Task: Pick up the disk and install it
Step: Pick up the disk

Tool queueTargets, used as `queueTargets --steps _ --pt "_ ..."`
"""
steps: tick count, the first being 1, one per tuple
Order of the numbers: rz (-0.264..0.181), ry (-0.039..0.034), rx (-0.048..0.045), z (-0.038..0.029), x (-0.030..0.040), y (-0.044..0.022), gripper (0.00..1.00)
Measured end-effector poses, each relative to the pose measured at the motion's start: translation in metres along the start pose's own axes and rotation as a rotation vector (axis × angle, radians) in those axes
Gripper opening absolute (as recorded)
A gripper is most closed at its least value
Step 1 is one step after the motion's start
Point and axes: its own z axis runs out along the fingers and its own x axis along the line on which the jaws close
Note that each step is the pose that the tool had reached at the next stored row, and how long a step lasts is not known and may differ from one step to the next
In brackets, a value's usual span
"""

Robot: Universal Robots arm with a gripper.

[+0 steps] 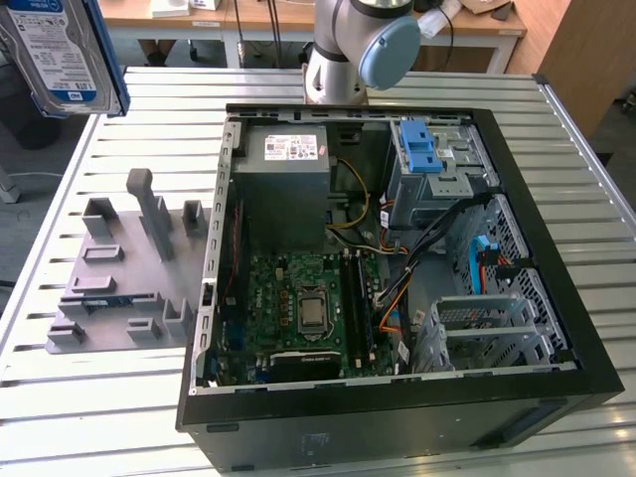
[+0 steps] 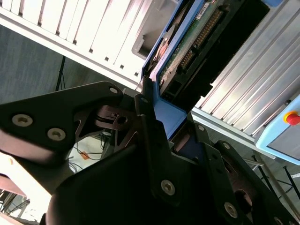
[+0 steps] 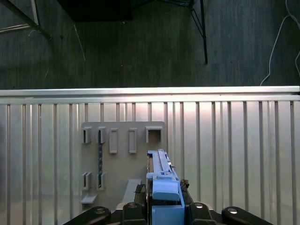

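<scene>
My tool [image 3: 164, 202] is pinching the disk [image 3: 161, 171] by the blue frame at one short end. The pick-up looks done and the carry is in hand. The disk hangs edge-on, its long axis running straight out from the tool toward the grey holder plate [image 3: 123, 159] on the bench [image 3: 234, 150] below. In the exterior view the disk [image 1: 55, 50] is well clear of the open computer case [image 1: 348, 437]. Installing it should call for squaring that axis with a drive bay [image 1: 487, 333].

bright even light, soft shadows; glare on the metal slats [image 3: 225, 108], dim floor [image 3: 140, 47] beyond
</scene>
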Motion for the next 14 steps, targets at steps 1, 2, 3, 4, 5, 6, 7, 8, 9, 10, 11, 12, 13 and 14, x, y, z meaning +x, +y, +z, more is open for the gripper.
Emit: queueTargets --steps 1,2,3,4,5,6,7,8,9,10,11,12,13,14 --pt "0.0 0.0 0.0 0.0 0.0 -0.0005 0.36" --pt "0.0 0.0 0.0 0.0 0.0 -0.0009 0.36" --pt "0.0 0.0 0.0 0.0 0.0 -0.0012 0.36" --pt "0.0 0.0 0.0 0.0 0.0 -0.0014 0.36" --pt "0.0 0.0 0.0001 0.0 0.0 -0.0017 0.36" --pt "0.0 0.0 -0.0001 0.0 -0.0001 -0.0019 0.36" --pt "0.0 0.0 0.0 0.0 -0.0001 -0.0023 0.36" --pt "0.0 0.0 -0.0001 0.0 -0.0001 -0.0029 0.36" --pt "0.0 0.0 0.0 0.0 -0.0001 -0.0036 0.36" --pt "0.0 0.0 -0.0001 -0.0001 -0.0001 -0.0043 0.36" --pt "0.0 0.0 0.0 0.0 -0.0001 -0.0048 0.36" --pt "0.0 0.0 0.0001 0.0 -0.0001 -0.0054 0.36" --pt "0.0 0.0001 0.0 -0.0001 -0.0002 -0.006 0.36" --pt "0.0 0.0 0.0001 0.0 -0.0002 -0.0066 0.36"
